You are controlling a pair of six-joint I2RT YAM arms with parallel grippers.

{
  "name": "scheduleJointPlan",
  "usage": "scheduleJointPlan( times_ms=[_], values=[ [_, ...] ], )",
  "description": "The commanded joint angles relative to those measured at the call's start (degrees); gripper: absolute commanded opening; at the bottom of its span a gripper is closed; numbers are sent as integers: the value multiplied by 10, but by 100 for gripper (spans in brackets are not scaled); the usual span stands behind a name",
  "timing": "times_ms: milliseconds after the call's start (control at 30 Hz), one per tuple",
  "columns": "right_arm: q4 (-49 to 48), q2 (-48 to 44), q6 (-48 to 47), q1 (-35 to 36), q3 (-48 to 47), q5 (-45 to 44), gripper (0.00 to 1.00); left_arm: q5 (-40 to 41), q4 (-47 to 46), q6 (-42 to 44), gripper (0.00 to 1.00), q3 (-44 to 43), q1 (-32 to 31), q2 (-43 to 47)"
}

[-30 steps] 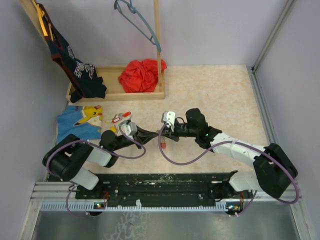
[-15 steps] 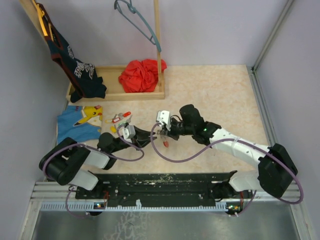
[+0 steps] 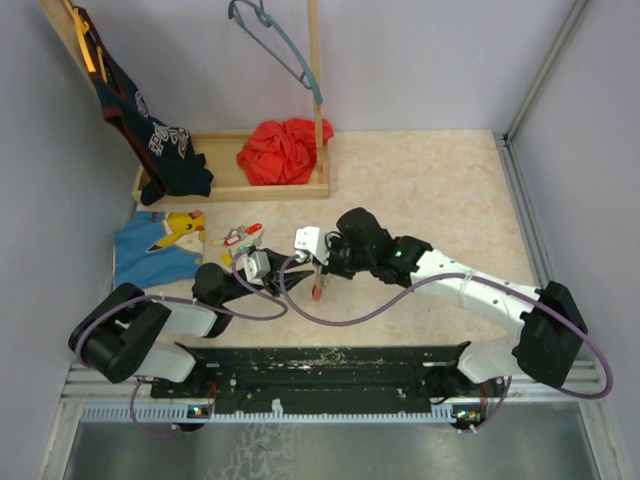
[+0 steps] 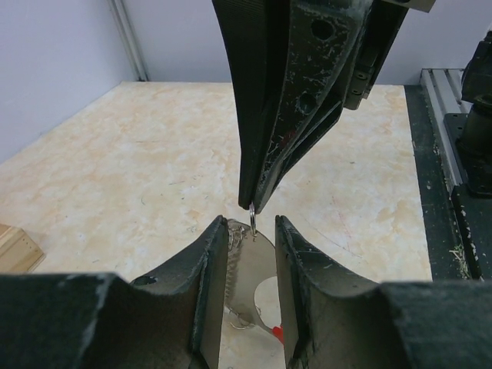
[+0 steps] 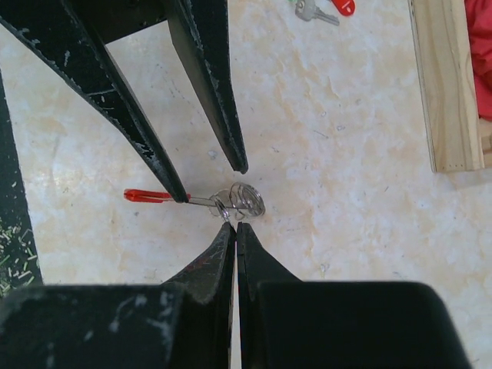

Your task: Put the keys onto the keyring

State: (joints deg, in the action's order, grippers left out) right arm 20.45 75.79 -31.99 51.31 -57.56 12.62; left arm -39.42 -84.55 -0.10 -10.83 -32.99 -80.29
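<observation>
The keyring, a wire coil with a red tag, hangs at my right gripper, which is shut on one of its wire loops. My left gripper is open, with one finger on each side of the keyring. In the left wrist view the wire sits between my left gripper's jaws, under the right gripper. From above, both grippers, left and right, meet over the red tag. The keys lie on the table to the left; they also show in the right wrist view.
A blue cloth with a yellow cartoon print lies left of the keys. A dark garment hangs at the left, and a wooden tray at the back holds a red cloth. Its edge shows in the right wrist view.
My right gripper has moved left with the keyring until it meets the left gripper. The left gripper has stayed nearly in place.
</observation>
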Motion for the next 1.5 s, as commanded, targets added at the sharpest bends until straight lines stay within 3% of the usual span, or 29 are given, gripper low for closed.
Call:
scheduleJointPlan(
  times_ms=[0, 700, 1167, 1367, 1467],
  values=[
    [23, 12, -13, 13, -44, -36, 0, -20, 21, 12, 37, -21, 3, 3],
    [34, 34, -18, 34, -73, -53, 0, -39, 92, 39, 21, -44, 3, -1],
    [31, 32, -18, 40, -76, -43, 0, -33, 119, 47, 15, -53, 3, -1],
    [23, 29, -17, 40, -74, -37, 0, -35, 138, 56, 2, -57, 3, 0],
    [13, 24, -17, 40, -69, -36, 0, -36, 142, 60, 0, -56, 2, 2]
  ],
)
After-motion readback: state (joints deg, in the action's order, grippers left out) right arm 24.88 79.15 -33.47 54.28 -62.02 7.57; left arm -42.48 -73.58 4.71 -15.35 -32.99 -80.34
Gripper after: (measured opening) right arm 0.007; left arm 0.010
